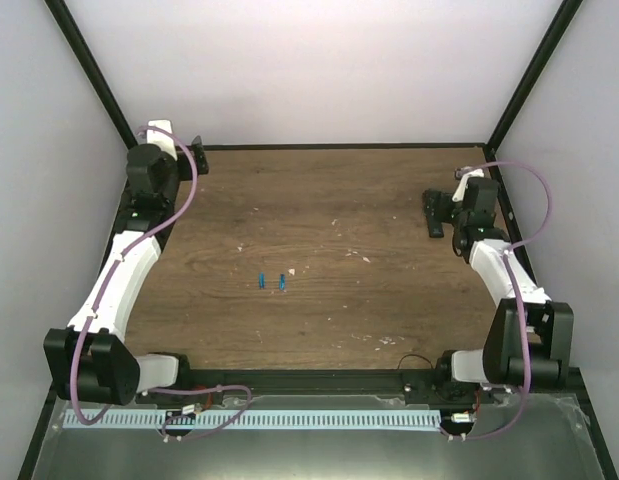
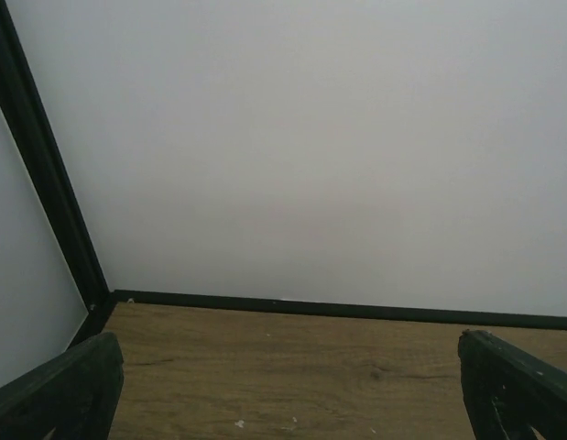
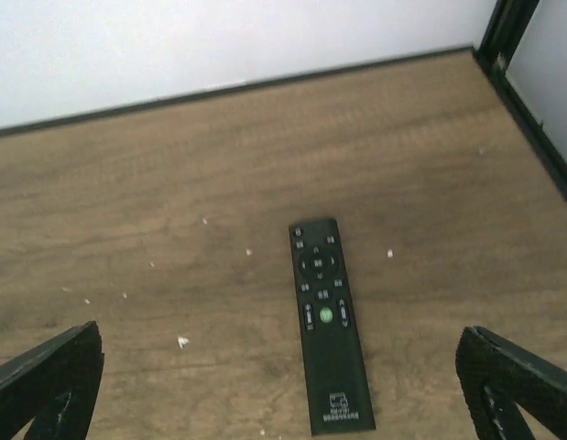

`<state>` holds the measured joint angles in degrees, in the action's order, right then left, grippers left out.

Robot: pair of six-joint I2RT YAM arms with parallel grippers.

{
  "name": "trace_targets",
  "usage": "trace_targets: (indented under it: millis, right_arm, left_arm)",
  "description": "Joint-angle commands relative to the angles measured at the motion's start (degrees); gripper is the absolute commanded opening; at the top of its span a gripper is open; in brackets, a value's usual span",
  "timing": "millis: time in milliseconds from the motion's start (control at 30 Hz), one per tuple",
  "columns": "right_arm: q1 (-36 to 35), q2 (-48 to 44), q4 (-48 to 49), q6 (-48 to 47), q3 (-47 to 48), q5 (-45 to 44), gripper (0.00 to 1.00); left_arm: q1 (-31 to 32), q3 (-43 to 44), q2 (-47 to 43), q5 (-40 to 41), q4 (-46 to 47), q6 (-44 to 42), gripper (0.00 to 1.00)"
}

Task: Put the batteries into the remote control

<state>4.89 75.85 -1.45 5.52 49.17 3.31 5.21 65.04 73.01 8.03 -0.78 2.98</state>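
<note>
Brown wood-grain worktop [image 1: 339,320] is enclosed by white walls [image 1: 319,70] edged with a black frame [image 1: 89,70], and pale specks are scattered over the boards.

The remote control [image 3: 327,325] is seen from the right wrist as a slim black bar lying flat with its buttons upward. A round navigation ring sits near its far end, small keys and one green button are set at mid-length, and a white logo is printed at the near end. No battery slot is shown on this face. It is laid lengthwise away from the camera, slightly skewed, between the two fingers [image 3: 45,376] of the right jaws, and is touched by neither. The right jaws are spread wide and nothing is held in them. In the overhead view the remote's near end sticks out from under the right gripper.

The batteries [image 1: 271,281], two small blue cylinders, are laid side by side near the middle of the worktop, close together but apart, and well away from both arms.

The right arm [image 1: 509,265] is folded up along the right edge. The left arm [image 1: 119,280] is stretched along the left edge into the far-left corner, where only wall and bare boards are faced. The left jaws are likewise held wide, with nothing between the fingers [image 2: 63,390].
</note>
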Motion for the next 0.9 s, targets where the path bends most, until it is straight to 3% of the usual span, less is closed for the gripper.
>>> trace_targets:
  millis: [0,300,500,867]
  right_arm:
    - [-0.1,2.7,-4.8,1.5,3.6,-1.3,1.00]
    - [-0.1,8.3,-8.7,0.8,8.1,-3.3,1.00]
    - [-0.1,12.8,-12.5,1.2,12.0,-6.1,1.00]
    - [-0.1,22.7,-17.5,1.1,17.4,-6.0,0.99]
  left_arm:
    - [0.3,0.9,0.5,-1.4,0.3,-0.5,1.00]
    - [-0.3,4.8,2.0,2.9,-3.0,1.9,1.00]
    - [-1.3,5.5,3.3,1.9,-3.3,2.8,1.00]
    - [0.0,12.9,11.8,-3.6,-12.0,3.6,1.00]
